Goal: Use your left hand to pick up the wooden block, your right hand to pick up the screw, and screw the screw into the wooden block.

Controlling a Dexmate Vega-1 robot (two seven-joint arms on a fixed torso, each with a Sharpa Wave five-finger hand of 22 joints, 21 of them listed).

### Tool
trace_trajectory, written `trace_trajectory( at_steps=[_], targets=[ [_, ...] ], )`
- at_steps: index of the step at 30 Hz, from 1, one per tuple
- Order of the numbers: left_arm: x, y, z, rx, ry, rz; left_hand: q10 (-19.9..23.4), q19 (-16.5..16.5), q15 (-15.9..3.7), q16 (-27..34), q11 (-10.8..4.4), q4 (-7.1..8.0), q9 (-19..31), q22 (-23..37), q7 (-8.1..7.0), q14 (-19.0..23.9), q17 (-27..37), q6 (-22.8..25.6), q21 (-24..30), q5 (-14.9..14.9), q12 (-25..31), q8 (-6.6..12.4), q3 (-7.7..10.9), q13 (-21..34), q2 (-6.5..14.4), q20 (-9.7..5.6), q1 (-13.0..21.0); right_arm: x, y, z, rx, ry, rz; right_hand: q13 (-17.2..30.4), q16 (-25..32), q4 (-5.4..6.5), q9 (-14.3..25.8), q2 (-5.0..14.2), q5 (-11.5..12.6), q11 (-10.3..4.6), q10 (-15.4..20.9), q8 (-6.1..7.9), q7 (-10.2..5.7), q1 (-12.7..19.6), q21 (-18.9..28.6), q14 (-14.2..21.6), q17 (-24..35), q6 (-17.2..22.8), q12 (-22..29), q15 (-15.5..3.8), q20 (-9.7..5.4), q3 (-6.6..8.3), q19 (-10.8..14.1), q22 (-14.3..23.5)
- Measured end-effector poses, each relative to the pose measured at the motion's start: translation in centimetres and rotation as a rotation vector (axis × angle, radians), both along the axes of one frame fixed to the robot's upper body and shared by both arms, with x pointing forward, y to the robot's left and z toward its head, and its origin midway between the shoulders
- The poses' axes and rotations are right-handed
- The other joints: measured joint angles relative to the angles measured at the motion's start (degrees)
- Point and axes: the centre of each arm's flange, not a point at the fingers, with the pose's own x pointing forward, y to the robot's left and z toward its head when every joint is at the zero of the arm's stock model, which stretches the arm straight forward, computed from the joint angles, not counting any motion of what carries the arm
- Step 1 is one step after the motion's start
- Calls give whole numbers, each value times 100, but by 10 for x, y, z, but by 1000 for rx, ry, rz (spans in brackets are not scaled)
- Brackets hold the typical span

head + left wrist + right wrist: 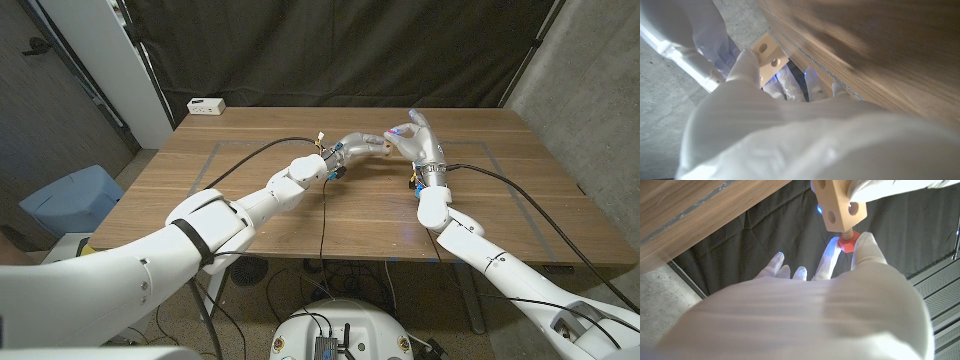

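Both hands meet above the wooden table [300,215], past its centre toward 12 o'clock. The left hand [358,146] grips the wooden block [839,205]. The right hand [417,140] pinches the orange head of the screw [847,241] between thumb and a finger, other fingers spread; the shank sits in a hole on the block's face. Risk, in my judgement: the screw may enter crooked and jam if the block tilts, or the head may slip from the fingertips during a turn and fall to the table.

both arms reaching to table centre, left hand [358,145] gripping wooden block [838,202], right hand [418,140] upright, fingertips pinching screw [847,241], hands meeting
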Motion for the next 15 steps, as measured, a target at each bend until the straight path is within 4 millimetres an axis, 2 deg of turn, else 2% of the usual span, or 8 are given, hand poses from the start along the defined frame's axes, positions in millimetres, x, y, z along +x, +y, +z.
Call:
trace_trajectory(
  at_steps=[15],
  targets=[
    [-2,-1,0,-3,-4,-4,-20,0,0,0,20,-6,2,0,11,0,0,-11,0,0,0,0,-6,0,0,0,0,-1,-2,-2,4,3,-5,0,0,31,-74,-71,-3,31,-74,-132,-42,-71,0,0,30,-273,-55,0,0,-64,0,0]
  ],
)
